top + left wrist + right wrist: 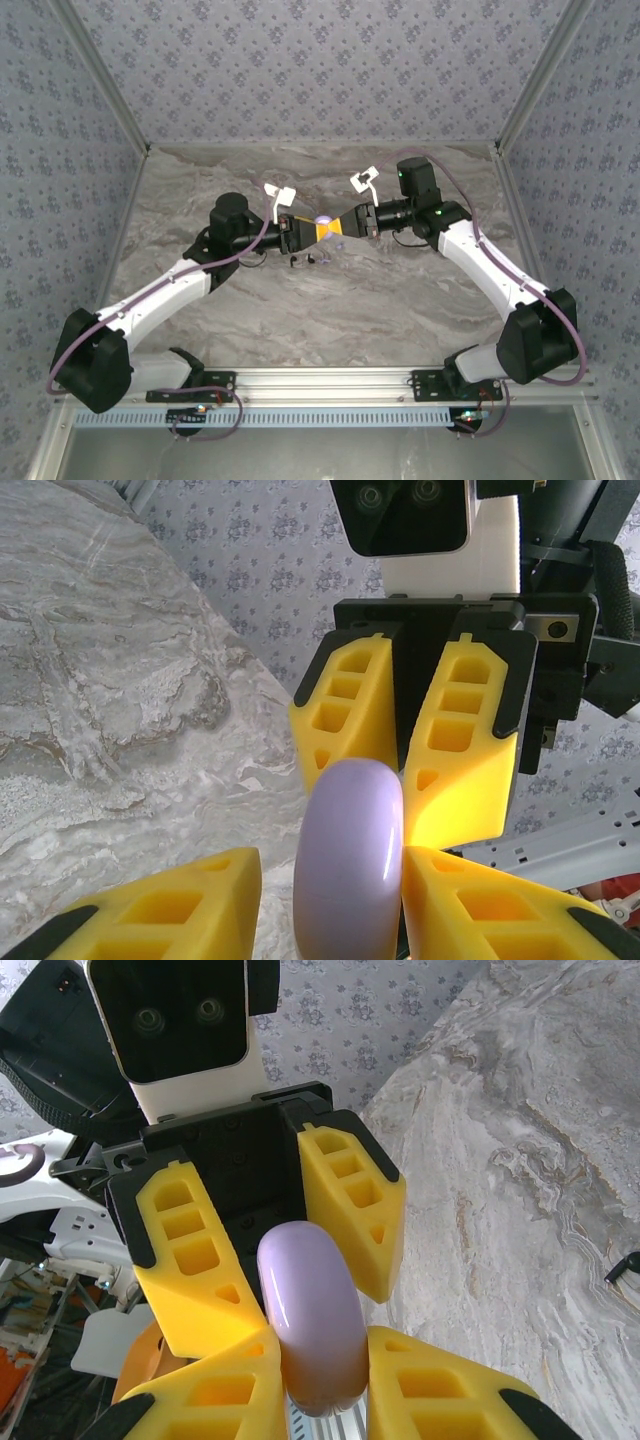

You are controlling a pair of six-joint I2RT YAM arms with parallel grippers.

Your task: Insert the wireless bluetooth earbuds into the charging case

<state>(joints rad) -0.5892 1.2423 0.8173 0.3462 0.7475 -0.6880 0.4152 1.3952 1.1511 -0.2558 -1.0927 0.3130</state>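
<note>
1. Right gripper clamps the pale lilac disc; left gripper stands parted around it.
2. Tiny black earbuds lie on the table below; charging case: cannot tell.
3. Held by one grip alone, the disc could slip and fall.

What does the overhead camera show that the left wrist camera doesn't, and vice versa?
Overhead, not left wrist: the whole left arm and right arm, plus tiny black pieces on the grey marbled table. Left wrist, not overhead: a gap between one yellow finger of the left gripper and the pale lilac round disc. Shared: that disc between the left gripper and the right gripper.
</note>
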